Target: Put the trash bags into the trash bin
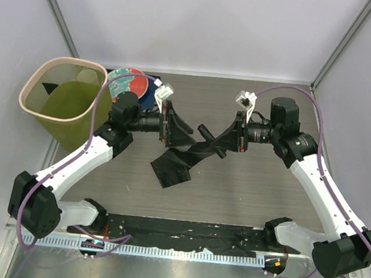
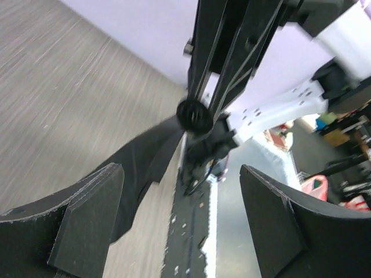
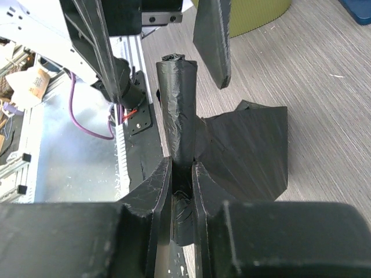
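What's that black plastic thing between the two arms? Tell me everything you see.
A trash bag: thin, glossy, wrinkly black film, partly rolled into a tight tube, with a flat sheet unrolled from it. The right claw pinches the tube near its middle, holding it off the table; the sheet droops downward.

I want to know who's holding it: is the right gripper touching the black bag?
Touching. The right wrist view shows the right gripper pinched shut on the rolled bag, with no gap on either side.

The grey table (image 1: 253,192) bears a round plate (image 1: 128,80) and the loose end of the trash bags (image 1: 172,167).
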Tool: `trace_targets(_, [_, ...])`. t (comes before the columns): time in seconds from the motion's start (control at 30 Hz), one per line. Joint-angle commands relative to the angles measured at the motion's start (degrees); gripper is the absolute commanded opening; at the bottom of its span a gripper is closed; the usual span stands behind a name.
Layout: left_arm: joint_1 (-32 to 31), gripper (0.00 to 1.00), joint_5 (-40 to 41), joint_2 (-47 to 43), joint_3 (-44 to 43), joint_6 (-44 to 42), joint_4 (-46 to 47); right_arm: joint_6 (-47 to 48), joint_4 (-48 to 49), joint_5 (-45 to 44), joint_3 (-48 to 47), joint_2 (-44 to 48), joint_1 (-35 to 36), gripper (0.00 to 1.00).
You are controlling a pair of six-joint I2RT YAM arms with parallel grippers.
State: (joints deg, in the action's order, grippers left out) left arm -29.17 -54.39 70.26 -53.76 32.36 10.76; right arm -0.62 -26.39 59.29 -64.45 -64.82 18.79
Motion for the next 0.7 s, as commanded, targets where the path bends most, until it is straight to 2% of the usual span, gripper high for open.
trace_targets(0.0, [-0.45,0.86,2.09,2.07,0.32,23.00,23.12,1.24,0.37,-0.67,-2.53,1.71,1.43,0.01])
trace_targets(0.23, [-3.17,0.80,4.28,3.04,-0.74,25.56,26.85,-5.08,6.34,0.65,-1.91,1.62,2.57,0.01])
trace_targets(0.43, [-4.58,0.65,6.57,4.27,-1.44,25.91,26.94,-10.98,10.75,2.94,-0.95,1.53,3.01,0.01])
trace_targets(0.53, [-4.58,0.41,7.37,4.62,-1.79,26.17,26.85,-11.15,10.75,3.20,-0.68,1.45,3.36,0.01])
trace_targets(0.6, [-4.58,0.32,7.37,4.71,-1.79,26.87,27.55,-11.07,10.66,3.20,-0.59,1.45,3.36,0.01])
trace_targets(0.67, [-4.58,0.11,7.46,4.71,-1.62,27.32,27.91,-10.98,10.22,2.51,-0.59,1.36,3.36,0.01])
